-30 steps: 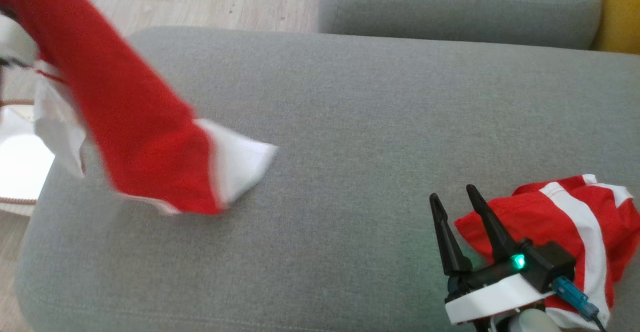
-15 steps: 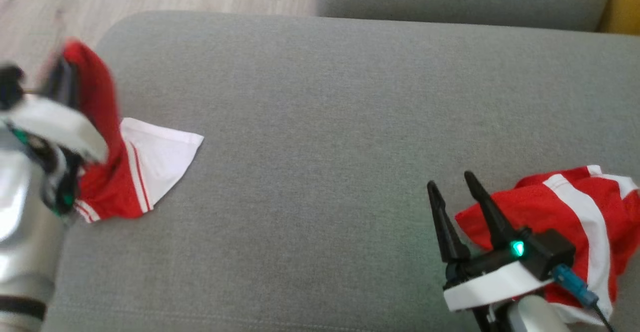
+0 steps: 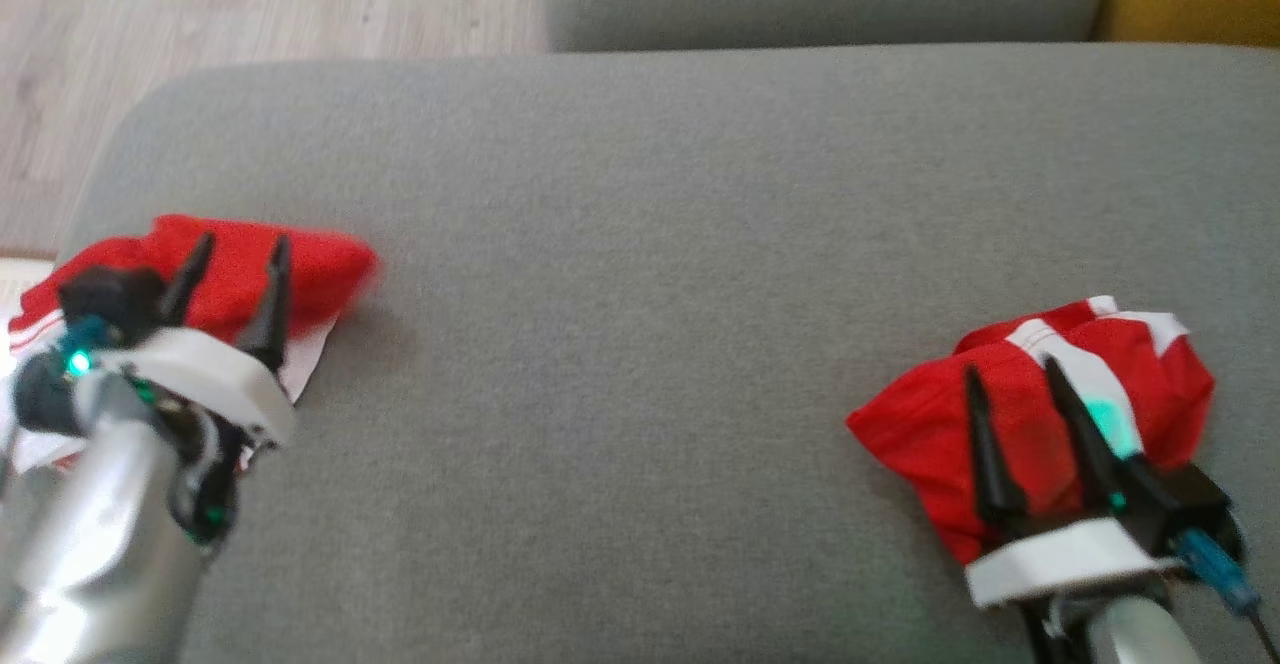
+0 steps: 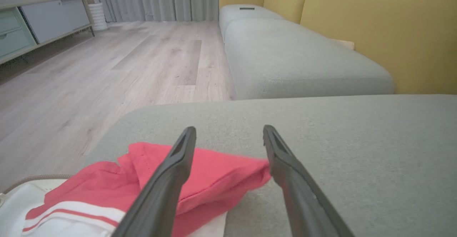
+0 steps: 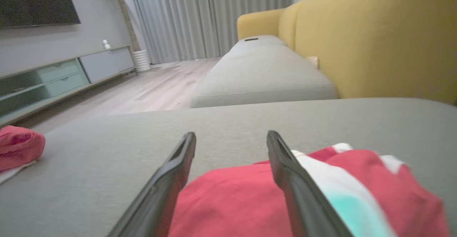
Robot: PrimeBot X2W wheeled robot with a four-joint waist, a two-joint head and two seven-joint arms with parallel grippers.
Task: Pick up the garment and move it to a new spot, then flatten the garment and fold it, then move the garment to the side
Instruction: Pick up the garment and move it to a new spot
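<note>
Two red-and-white garments lie on one grey sofa cushion (image 3: 640,244).

Item one: the garment (image 3: 320,262), a crumpled red heap with white trim, sits at the cushion's left edge. Its white part seems to lap over that edge, above a white round object (image 4: 14,201) on the floor (image 3: 250,4).

Item two: the left gripper (image 3: 245,238) is poised over that heap with its fingers spread and nothing pinched between them.

Item three: a second garment (image 3: 930,434), bunched, lies near the cushion's front right corner.

Item four: the right gripper (image 3: 1009,367) hangs over it, likewise splayed and holding nothing.

Hazards, as I judge them:
- The heap sits so near the edge that a careless tug while flattening could drag it off onto the floor.
- Because it is bunched, a pinch may catch several layers at once, so it lifts as a lump rather than spreading.
</note>
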